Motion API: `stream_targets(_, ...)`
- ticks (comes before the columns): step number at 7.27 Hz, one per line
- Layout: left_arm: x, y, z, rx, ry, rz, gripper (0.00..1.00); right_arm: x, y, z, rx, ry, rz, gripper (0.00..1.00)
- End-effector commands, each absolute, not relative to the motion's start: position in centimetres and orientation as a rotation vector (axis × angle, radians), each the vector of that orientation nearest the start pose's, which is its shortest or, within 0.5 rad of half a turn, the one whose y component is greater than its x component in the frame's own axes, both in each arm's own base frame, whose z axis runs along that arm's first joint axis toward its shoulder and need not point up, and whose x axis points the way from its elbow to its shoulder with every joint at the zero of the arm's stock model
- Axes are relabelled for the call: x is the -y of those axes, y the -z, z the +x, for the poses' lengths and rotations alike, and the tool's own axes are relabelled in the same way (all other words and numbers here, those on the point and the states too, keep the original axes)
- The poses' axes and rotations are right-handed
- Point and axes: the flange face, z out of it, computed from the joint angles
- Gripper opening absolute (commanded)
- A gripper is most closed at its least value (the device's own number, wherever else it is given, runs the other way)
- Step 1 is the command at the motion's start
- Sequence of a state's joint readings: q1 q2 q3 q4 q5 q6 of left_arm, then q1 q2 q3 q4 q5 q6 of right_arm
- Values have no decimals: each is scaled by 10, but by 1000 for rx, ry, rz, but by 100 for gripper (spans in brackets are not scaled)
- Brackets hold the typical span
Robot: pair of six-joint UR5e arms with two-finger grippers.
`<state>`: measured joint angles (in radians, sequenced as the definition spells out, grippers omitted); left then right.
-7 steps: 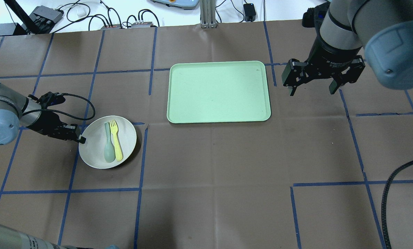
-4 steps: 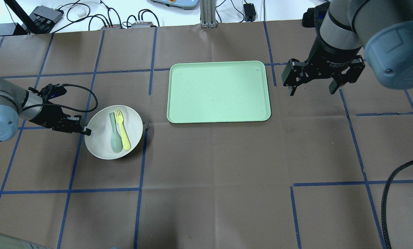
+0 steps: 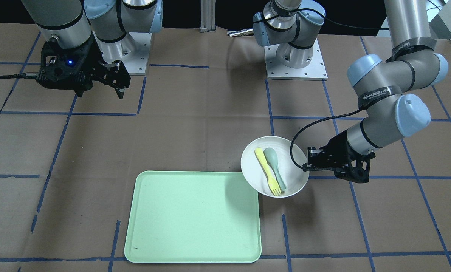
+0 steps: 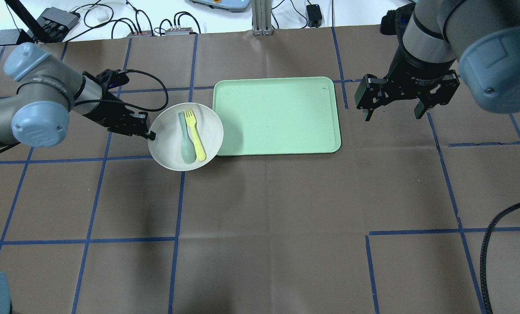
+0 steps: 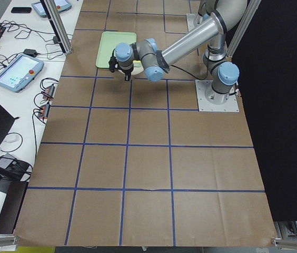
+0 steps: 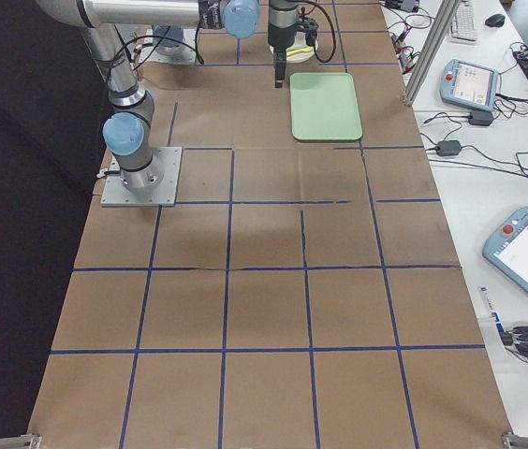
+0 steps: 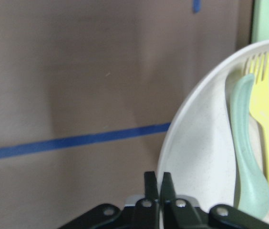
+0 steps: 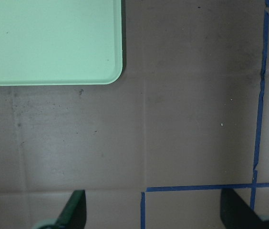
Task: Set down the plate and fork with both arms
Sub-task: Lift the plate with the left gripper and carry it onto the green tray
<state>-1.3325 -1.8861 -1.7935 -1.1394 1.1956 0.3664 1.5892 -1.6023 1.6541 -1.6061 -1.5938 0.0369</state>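
Note:
The off-white plate (image 4: 166, 146) hangs above the table, and its right rim overlaps the left edge of the mint-green tray (image 4: 277, 115). The pale-yellow fork (image 4: 196, 133) and a grey-green spoon (image 4: 185, 140) lie side by side in the plate. My left gripper (image 4: 150, 135) is shut on the plate's left rim. The left wrist view shows the fingers (image 7: 151, 186) pinched on the rim of the plate (image 7: 196, 157), with the fork (image 7: 264, 119) beyond. My right gripper (image 4: 392, 114) is open and empty, hovering to the right of the tray. It also shows in the right wrist view (image 8: 156, 212).
The table is brown paper with a blue tape grid. Cables and boxes (image 4: 59, 17) and an aluminium post (image 4: 262, 17) line the far edge. A black cable (image 4: 491, 244) runs along the right front. In the front view the tray (image 3: 193, 215) lies near the front edge.
My left arm has carried the plate with fork and spoon up and to the right, from the table's left part to the tray's left edge. The right arm has not moved.

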Motion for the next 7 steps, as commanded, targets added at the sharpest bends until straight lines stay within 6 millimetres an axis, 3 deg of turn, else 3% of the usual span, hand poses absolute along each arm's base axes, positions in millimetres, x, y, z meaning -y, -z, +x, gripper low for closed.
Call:
stream_targets(1,633,-269,-114,-3497,40,370,0,474,-466,140,-3165,-26,29,100)
stream_targets(2,649,-260,-140,-3500,20,374,0,474,-466,139,-3165,-26,31,100)
stream_targets(3,661,-234,-168,-3502,-31,393,0,473,-465,140,-3165,-28,29,100)
stream_targets(4,678,-222,-184,-3495,-33,432,0,474,-466,140,-3165,-26,29,100)
stream_targets(7,715,-198,-199,-3495,-30,430,0,474,-466,139,-3165,-26,31,100)
